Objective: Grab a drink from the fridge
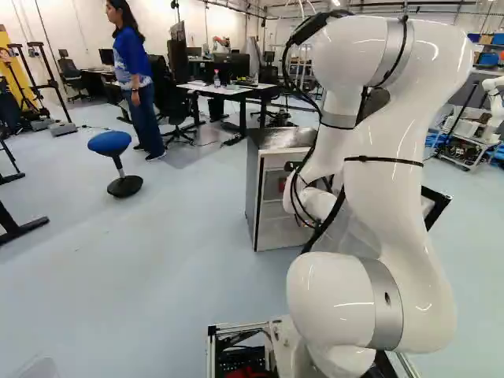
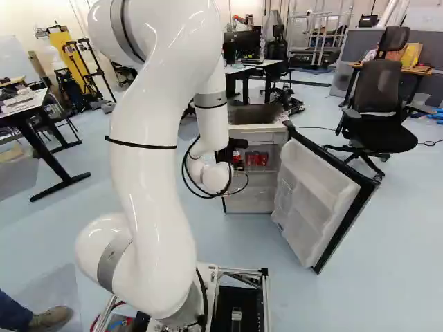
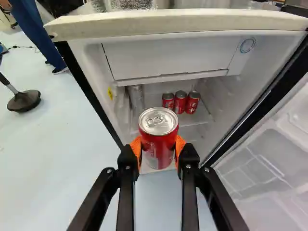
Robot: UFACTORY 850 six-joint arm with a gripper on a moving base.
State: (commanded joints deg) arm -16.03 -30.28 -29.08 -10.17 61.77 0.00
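Claw: closed in on one red drink can, pads pressing from both sides, fingers spread about as wide as the can. Can roughly upright, silver lid and pull tab showing, ahead of the shelf cans in the wrist view.

Fridge: small, light, right of centre in left base view; upper middle in right base view. Fridge door wide open, right of the fridge in right base view, clear bins on its inner side. Three more red cans in a row on a shelf inside, beyond the held can. Something tall and silvery stands beside them, near the side wall. White freezer flap above the shelf, looks shut.

Arm: white, fills right half of left base view, left of middle in right base view, reaching to the front of the fridge. Black cables loop near its wrist.

Blue stool left of middle in left base view, on pale floor. Desk at upper middle, same view. Black office chair upper right in right base view. Another robot, partly cut off, right edge of left base view.
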